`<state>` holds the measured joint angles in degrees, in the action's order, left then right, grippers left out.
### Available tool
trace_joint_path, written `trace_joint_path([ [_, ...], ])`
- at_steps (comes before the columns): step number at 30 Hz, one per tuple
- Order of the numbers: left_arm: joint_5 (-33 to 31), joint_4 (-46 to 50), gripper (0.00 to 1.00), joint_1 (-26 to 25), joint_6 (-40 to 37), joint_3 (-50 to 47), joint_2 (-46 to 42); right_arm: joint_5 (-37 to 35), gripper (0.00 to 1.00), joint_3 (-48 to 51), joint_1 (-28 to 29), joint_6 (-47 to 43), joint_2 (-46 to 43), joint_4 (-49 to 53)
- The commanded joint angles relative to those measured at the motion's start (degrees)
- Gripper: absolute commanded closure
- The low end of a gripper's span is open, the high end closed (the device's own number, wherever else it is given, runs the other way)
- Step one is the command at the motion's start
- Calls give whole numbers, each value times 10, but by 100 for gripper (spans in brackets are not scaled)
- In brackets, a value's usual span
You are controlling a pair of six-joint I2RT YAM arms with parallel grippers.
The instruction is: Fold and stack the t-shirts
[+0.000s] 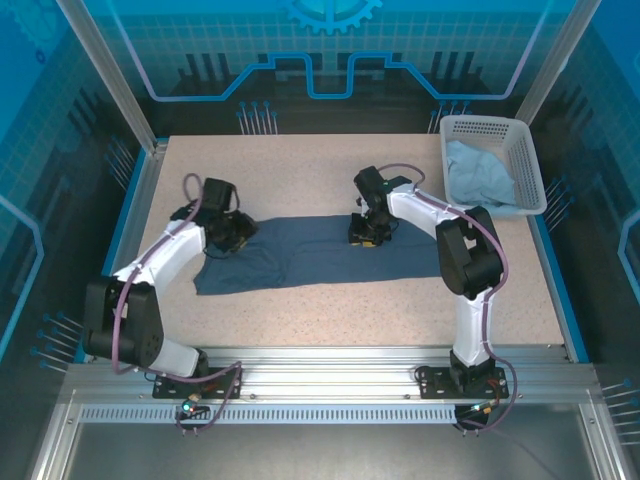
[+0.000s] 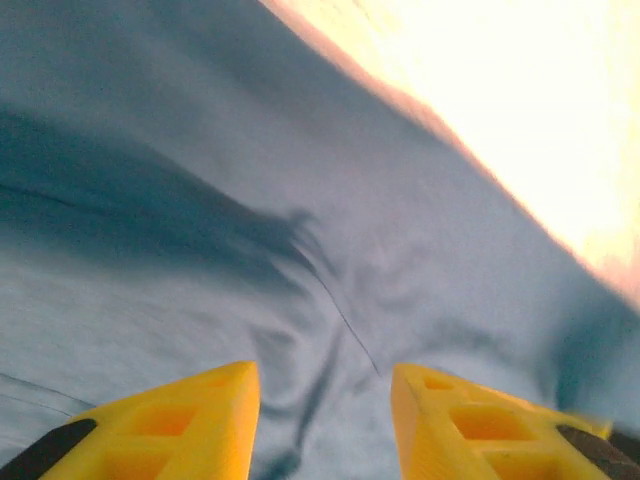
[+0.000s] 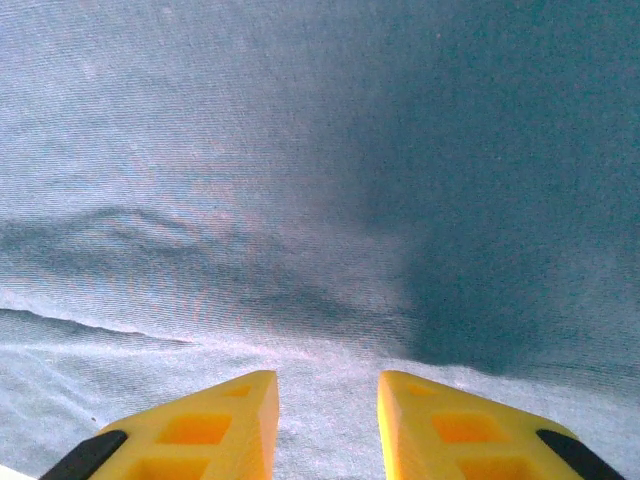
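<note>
The dark slate-blue t-shirt [image 1: 310,255] lies spread as a long band across the middle of the table. My left gripper [image 1: 228,238] hovers over its left end, open; its yellow fingers [image 2: 190,420] straddle wrinkled cloth [image 2: 320,280] with nothing clamped. Over the shirt's upper middle, my right gripper [image 1: 364,232] is open too, fingers [image 3: 200,430] apart just above flat cloth [image 3: 330,200]. The pale blue t-shirt [image 1: 478,175] lies crumpled in the white basket.
The white lattice basket [image 1: 530,160] stands at the back right corner of the speckled table [image 1: 300,170]. Bare tabletop [image 2: 520,110] shows beyond the shirt's edge in the left wrist view. Blue enclosure walls ring the table.
</note>
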<state>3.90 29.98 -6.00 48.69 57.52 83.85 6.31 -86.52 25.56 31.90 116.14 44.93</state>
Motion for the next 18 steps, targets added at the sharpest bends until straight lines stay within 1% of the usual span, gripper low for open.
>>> trace_joint_path([
  [1,-25,11,62,41,36,14,17,5,68,-5,3,0,-6,-1],
  [5,-9,-24,63,81,42,18,83,5,68,-7,3,1,-3,0],
  [9,8,-31,63,85,37,2,128,1,68,-7,1,-1,-5,5],
  [14,-8,-37,66,85,38,-69,107,-2,68,-9,-22,-1,-7,6],
  [18,-18,-35,66,86,26,-65,103,-6,69,-26,-46,-12,-1,16],
])
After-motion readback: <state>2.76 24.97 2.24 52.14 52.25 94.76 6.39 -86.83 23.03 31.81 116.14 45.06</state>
